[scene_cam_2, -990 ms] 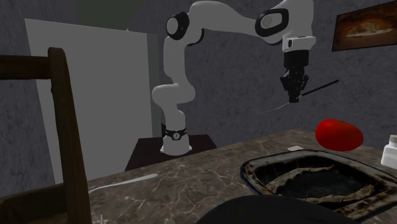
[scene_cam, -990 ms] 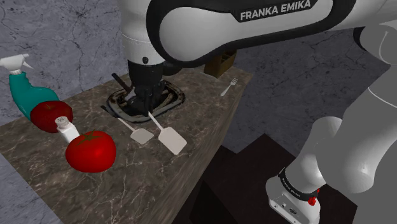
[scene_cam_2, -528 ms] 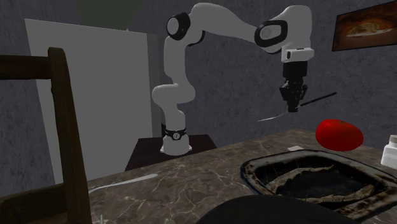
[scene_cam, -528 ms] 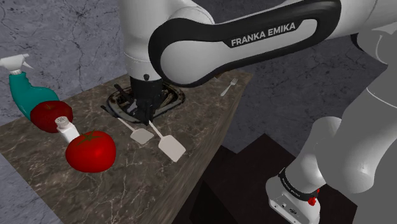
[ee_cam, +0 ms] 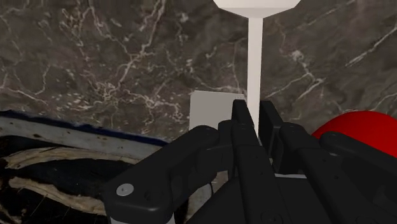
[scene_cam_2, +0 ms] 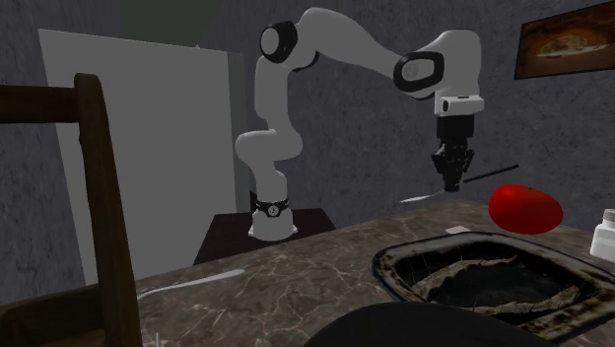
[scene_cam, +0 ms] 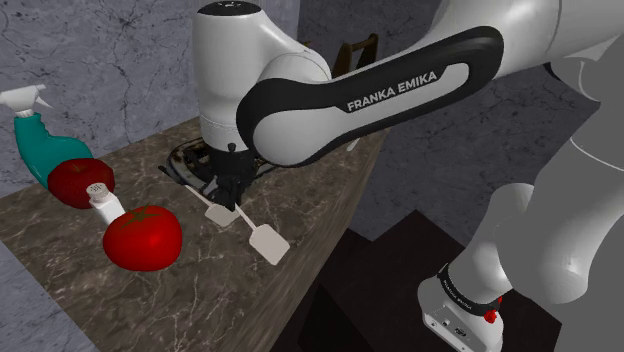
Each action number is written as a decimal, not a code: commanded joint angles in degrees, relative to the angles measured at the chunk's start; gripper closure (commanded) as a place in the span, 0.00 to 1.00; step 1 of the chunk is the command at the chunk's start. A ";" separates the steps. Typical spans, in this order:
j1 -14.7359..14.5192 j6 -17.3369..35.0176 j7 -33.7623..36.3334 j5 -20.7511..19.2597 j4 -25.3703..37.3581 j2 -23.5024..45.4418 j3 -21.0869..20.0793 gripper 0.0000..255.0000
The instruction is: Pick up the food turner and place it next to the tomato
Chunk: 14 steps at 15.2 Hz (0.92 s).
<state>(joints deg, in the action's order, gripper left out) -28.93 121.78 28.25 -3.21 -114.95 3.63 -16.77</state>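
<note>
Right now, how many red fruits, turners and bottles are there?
Red fruits: 2, tomato and second red fruit.
Food turners: 2, held turner in the end effector, loose turner lying flat.
Bottles: 2, teal spray bottle, white shaker.
Total: 6.

Kitchen: marble counter (scene_cam: 205,292), worn tray (scene_cam_2: 387,264), tomato (scene_cam: 142,238), spray bottle (scene_cam: 36,142).

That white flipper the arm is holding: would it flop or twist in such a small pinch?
Probably stiff: the food turner juts straight out both sides of the gripper without sagging. It may swivel, since the fingers pinch only its thin handle while the broad blade sits far out. Thin, so likely light.
</note>
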 commanded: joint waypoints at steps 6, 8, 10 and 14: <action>-0.14 5.18 0.85 -0.98 -3.11 2.16 0.04 1.00; -0.18 6.60 1.11 -1.32 -3.84 2.89 0.08 1.00; -0.23 8.02 1.39 -1.69 -4.53 3.67 0.14 1.00; -0.36 10.99 2.05 -2.57 -5.82 5.45 0.30 1.00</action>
<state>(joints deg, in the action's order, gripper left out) -29.27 132.10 30.17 -5.53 -120.64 8.55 -16.53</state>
